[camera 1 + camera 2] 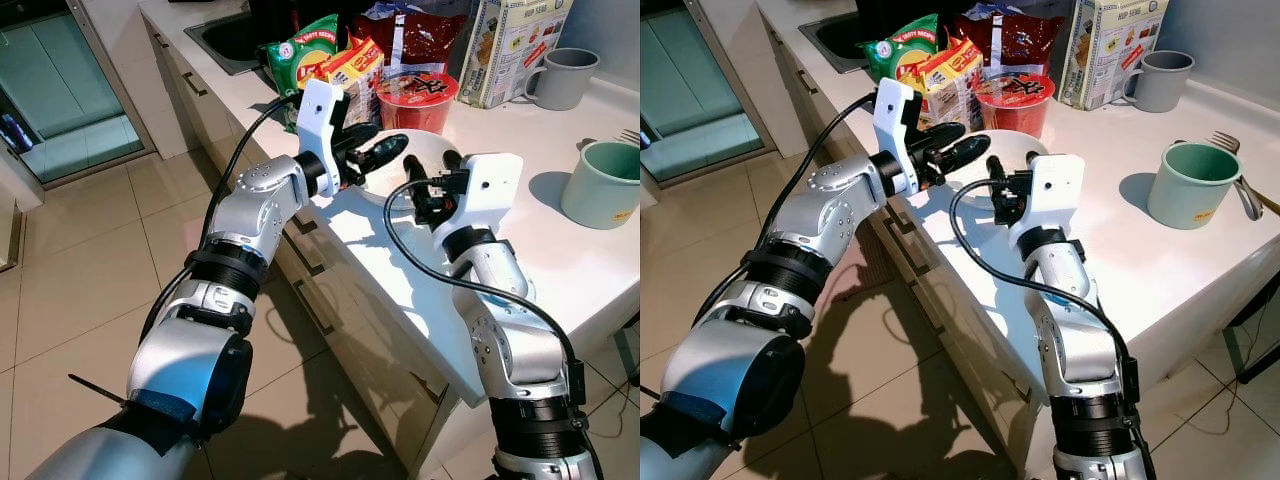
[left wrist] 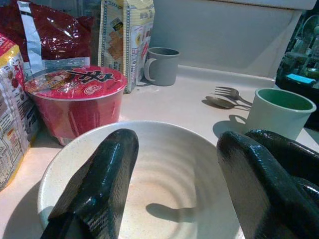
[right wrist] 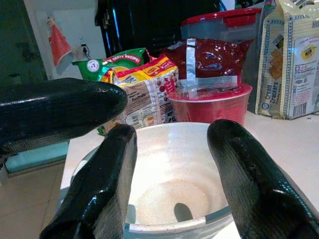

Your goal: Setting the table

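Observation:
A white bowl (image 1: 425, 148) stands empty on the white counter (image 1: 520, 260), close to its front edge. My left gripper (image 1: 385, 143) reaches in from the left and hovers open over the bowl's left rim, its two fingers spread above the hollow (image 2: 169, 169). My right gripper (image 1: 430, 168) is at the bowl's near rim, also open, with both fingers (image 3: 114, 169) spread in front of the bowl (image 3: 174, 164). Neither gripper holds anything. One left finger (image 3: 60, 109) lies across the right wrist view.
Behind the bowl stand a red noodle cup (image 1: 418, 95), snack bags (image 1: 305, 50) and a cracker box (image 1: 510, 45). A grey mug (image 1: 560, 78), a green cup (image 1: 605, 185) and a fork with a spoon (image 2: 227, 97) lie to the right. A sink (image 1: 225, 40) is at the far left.

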Tool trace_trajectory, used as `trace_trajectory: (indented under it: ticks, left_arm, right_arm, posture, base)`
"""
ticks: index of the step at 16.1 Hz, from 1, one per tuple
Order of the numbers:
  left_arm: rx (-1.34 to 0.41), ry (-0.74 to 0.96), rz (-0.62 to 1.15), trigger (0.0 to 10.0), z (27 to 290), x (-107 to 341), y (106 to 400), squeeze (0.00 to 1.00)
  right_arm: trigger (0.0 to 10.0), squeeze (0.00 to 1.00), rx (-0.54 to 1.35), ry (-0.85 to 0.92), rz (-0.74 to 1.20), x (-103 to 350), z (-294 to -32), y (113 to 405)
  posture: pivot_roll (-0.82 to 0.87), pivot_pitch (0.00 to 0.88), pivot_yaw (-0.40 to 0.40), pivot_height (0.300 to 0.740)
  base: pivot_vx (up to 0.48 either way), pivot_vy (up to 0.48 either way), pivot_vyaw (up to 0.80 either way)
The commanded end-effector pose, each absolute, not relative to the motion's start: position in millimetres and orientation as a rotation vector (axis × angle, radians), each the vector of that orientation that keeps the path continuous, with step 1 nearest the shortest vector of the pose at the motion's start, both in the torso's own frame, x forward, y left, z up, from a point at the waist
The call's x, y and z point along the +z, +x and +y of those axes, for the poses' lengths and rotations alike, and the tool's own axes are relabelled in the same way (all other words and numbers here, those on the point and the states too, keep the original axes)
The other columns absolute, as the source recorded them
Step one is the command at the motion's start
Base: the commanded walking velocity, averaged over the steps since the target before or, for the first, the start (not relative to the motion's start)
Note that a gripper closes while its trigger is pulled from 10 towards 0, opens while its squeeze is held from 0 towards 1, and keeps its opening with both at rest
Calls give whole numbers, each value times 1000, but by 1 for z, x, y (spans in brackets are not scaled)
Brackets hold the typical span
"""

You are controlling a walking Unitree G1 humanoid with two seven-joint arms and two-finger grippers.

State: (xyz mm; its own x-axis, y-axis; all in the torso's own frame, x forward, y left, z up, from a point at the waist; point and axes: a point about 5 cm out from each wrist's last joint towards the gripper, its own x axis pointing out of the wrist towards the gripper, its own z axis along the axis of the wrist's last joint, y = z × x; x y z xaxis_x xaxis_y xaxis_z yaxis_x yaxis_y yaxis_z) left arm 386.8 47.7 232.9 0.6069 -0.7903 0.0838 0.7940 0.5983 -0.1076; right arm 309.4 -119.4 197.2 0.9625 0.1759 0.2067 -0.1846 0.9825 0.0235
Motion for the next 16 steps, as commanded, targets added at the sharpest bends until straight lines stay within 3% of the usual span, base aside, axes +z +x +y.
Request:
trace_trajectory:
  ticks: [1,9,13,16]
  left_arm:
    - [-911,-117,-26,10000,51,233,388,0]
    - [-902,-107,-14,10000,51,231,389,0]
    - [-897,-102,-9,10000,53,230,390,0]
    - [-865,-45,16,10000,65,223,394,0]
  right_arm:
    - [10000,0,208,29,-240,205,-113,309]
    - [10000,0,289,210,-347,253,-111,298]
    - [10000,0,256,380,-289,250,-123,302]
    - [10000,0,276,298,-282,246,-121,300]
  posture:
    - [-43,0,130,740]
    - [-51,0,132,740]
    - [-49,0,130,740]
    - [-44,0,133,740]
  base:
    - [0,0,0]
    - [0,0,0]
    - [0,0,0]
    - [0,0,0]
